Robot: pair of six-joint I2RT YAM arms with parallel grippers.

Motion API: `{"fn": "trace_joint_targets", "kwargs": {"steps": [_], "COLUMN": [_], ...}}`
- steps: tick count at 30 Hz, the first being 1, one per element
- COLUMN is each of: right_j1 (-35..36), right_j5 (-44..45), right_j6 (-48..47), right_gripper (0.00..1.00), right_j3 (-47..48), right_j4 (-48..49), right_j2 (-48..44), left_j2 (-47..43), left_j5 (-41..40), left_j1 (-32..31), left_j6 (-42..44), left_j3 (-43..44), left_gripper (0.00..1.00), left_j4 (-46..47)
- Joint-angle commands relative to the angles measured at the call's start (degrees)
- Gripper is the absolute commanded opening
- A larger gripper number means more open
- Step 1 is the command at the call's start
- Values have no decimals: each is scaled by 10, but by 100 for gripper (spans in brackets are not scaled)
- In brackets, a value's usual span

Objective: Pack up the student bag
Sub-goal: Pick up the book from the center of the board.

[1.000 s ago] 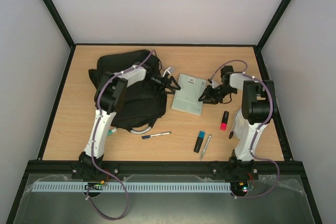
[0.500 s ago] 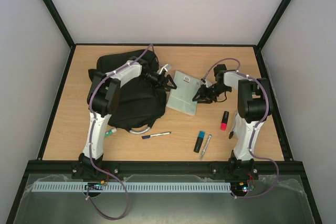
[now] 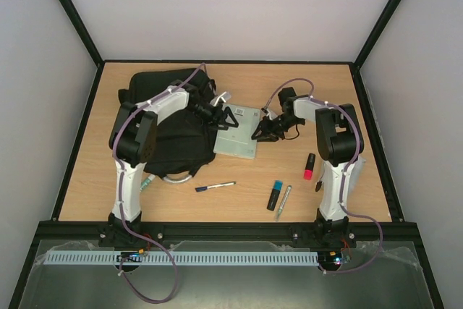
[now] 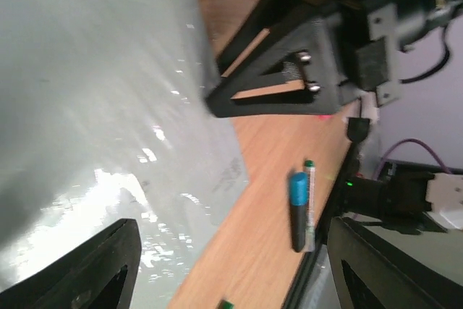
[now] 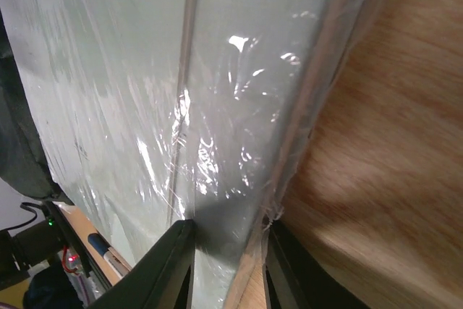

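The student bag (image 3: 170, 124), a large black backpack, lies at the left of the table with its grey-white loop handle (image 3: 181, 176) at its near edge. A pale green plastic-wrapped notebook (image 3: 237, 132) lies against the bag's right side. My right gripper (image 3: 260, 130) is shut on the notebook's right edge; in the right wrist view its fingers (image 5: 170, 265) pinch the wrapped notebook (image 5: 145, 92). My left gripper (image 3: 228, 119) is open and empty over the notebook's left part, by the bag. In the left wrist view the notebook (image 4: 94, 106) fills the left side, with the right gripper (image 4: 289, 70) beyond.
A white pen with a dark blue cap lies near the bag. A blue marker (image 3: 275, 195) and a silver pen (image 3: 283, 202) lie at the front centre, also in the left wrist view (image 4: 297, 208). A red marker (image 3: 309, 166) lies by the right arm. A green-tipped item (image 3: 147, 182) lies by the left arm.
My right gripper has dragged the notebook left, up against the bag. My left gripper has drawn back left over the bag's edge, still open.
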Motion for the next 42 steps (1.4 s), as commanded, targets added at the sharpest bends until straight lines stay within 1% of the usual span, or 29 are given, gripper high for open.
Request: {"fn": "trace_joint_targets", "kwargs": {"steps": [1,4,6,10,13,20,25,31,34,36,40,42], "right_j1": [7,8,7,7,7,9,8,9,9,9,9,9], "right_j5": [103,122,119,112,110,105,102,100,98,98,98,98], "right_j6": [6,7,9,12,11,12,13,13,14,13,13,14], "right_gripper": [26,24,24,24,24,24,24,24,24,24,24,24], "right_j3": [-18,-26,-33,-32,-24,-23,-21,-18,-15,-13,-11,-10], "right_j4": [-12,-15,-14,-11,-14,-15,-14,-14,-13,-13,-14,-14], "right_j2": [46,49,50,55,59,71,74,79,82,84,83,84], "left_j2": [-5,-3,0,14,37,98,119,136,146,149,143,137], "left_j5": [-85,-108,-117,-171,-194,-220,-258,-276,-234,-179,-21,37], "left_j1": [9,13,16,18,18,16,12,-5,-10,-7,9,15], "left_j6": [-10,-10,-11,-19,-24,-26,-37,-59,-70,-78,-112,-128], "left_j3": [-4,3,11,29,54,110,109,106,106,98,69,63], "left_gripper": [75,79,80,86,89,93,95,98,97,93,82,75], "left_j4": [-13,-9,-7,-8,-6,-9,-14,-14,-8,2,42,62]}}
